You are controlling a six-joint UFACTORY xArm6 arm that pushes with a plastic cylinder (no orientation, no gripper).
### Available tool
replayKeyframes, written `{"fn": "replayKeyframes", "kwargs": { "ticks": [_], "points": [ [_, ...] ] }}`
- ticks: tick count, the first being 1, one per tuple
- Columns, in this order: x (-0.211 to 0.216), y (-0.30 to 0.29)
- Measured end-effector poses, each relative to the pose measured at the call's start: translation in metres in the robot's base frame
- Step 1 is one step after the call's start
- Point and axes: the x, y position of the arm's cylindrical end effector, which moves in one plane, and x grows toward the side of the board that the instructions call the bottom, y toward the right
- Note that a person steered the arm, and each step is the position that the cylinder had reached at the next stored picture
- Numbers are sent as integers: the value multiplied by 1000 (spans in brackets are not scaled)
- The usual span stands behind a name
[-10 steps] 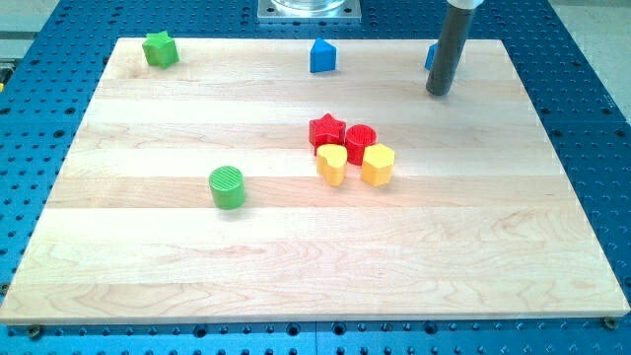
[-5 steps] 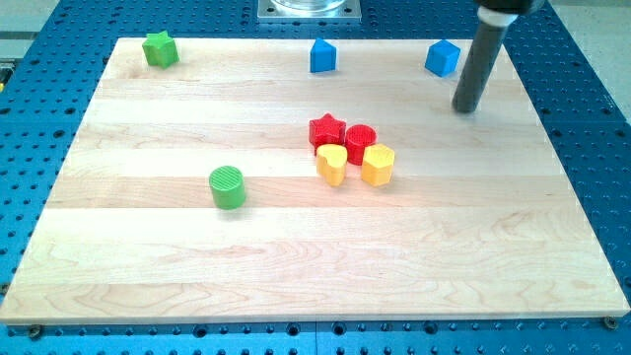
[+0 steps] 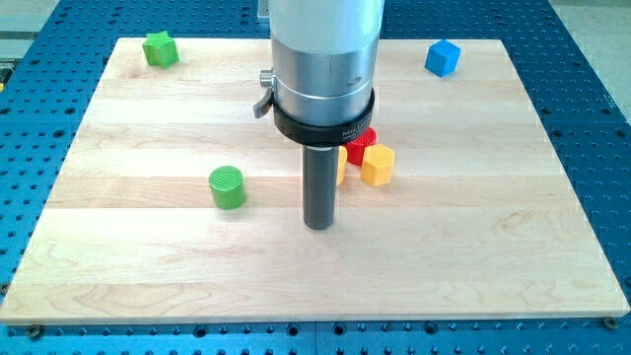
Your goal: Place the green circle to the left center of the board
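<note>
The green circle (image 3: pixel 228 186) stands on the wooden board (image 3: pixel 148 266), left of the middle. My tip (image 3: pixel 317 224) rests on the board to the right of the green circle, a clear gap apart, slightly nearer the view's bottom. The arm's wide silver body hides the middle of the board above the rod.
A green star (image 3: pixel 159 48) sits at the top left corner. A blue cube (image 3: pixel 443 57) sits at the top right. A yellow hexagon (image 3: pixel 378 165), part of a yellow block (image 3: pixel 341 166) and part of a red block (image 3: pixel 361 141) show right of the rod.
The arm has swung from the board's top right down to the middle, right of the green circle. It now hides the red star and the blue block at top centre. No block has moved.
</note>
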Motion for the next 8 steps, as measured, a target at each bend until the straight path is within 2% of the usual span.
{"fn": "replayKeyframes", "kwargs": {
  "ticks": [1,3,4,5,6,7,8],
  "points": [
    [-6,-11],
    [-33,-151],
    [-78,-188],
    [-80,-185],
    [-116,-133],
    [-131,-186],
    [-97,-234]
  ]
}}
